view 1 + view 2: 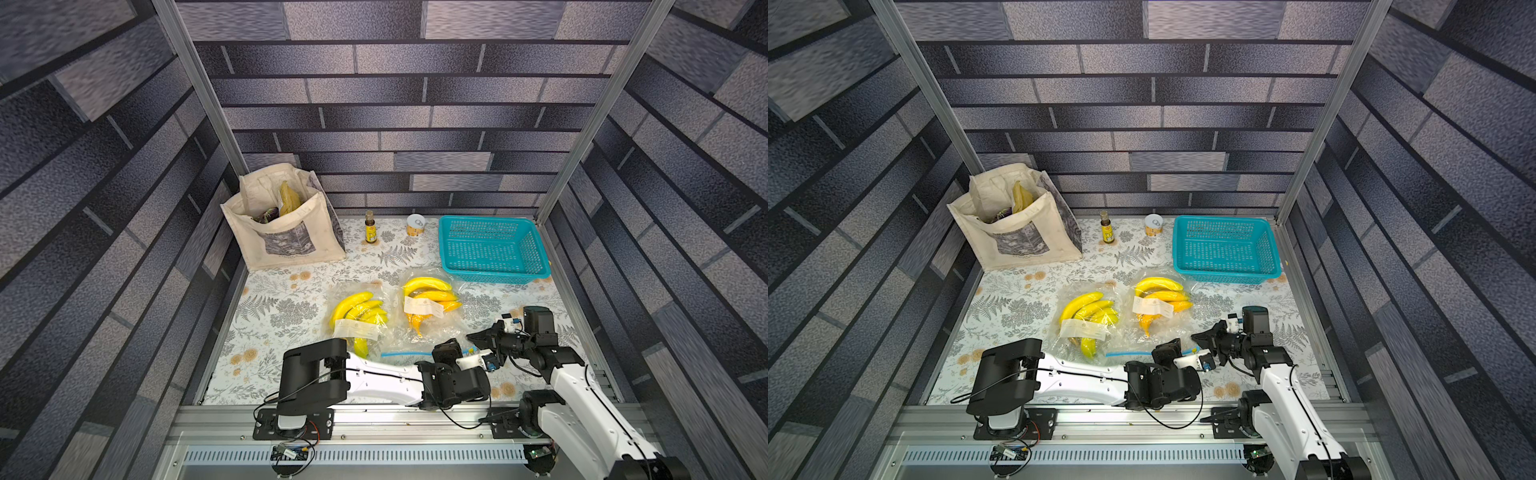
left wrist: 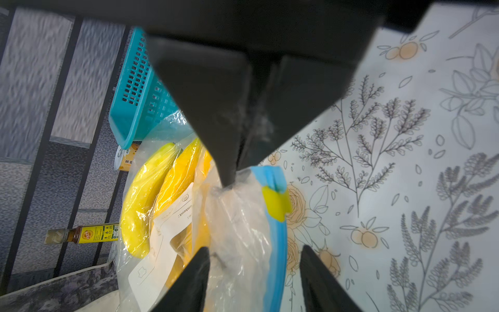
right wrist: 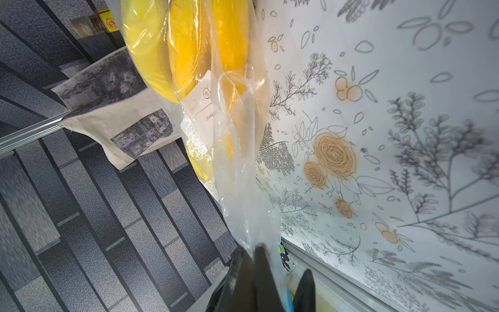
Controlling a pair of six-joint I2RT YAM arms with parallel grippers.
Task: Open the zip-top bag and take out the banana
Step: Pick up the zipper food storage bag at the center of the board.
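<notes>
**Item:** zip-top bag [image 1: 441, 329], clear film, lying on the flowered tablecloth [image 1: 291, 299] near the teal basket [image 1: 494, 272].
**Contents:** bunch of bananas [image 1: 428, 286], all inside.
**Closure:** blue zip strip [image 2: 275, 259] with a yellow slider [image 2: 276, 203]. It looks closed along the stretch I can see.

**My right pincer** [image 2: 231, 177]: together, clamped on a pinch of the bag's film just beside the zip strip, anchoring that end.

**My left pincer** [image 2: 255, 249]: apart, one finger either side of the bag's zip edge, gripping nothing. The slider lies ahead of it, between my two pincers.

**Step in hand, by my reckoning:** opening the bag, at the point of getting hold of the slider. Nothing is unzipped and no banana is out.

**Next move calls for:** bringing the left pincer onto the slider, closing squarely on it, and drawing it along the strip away from the anchored end while the right pincer keeps the film taut. The film looks slick and may slip, so the pull should run in line with the strip.
</notes>
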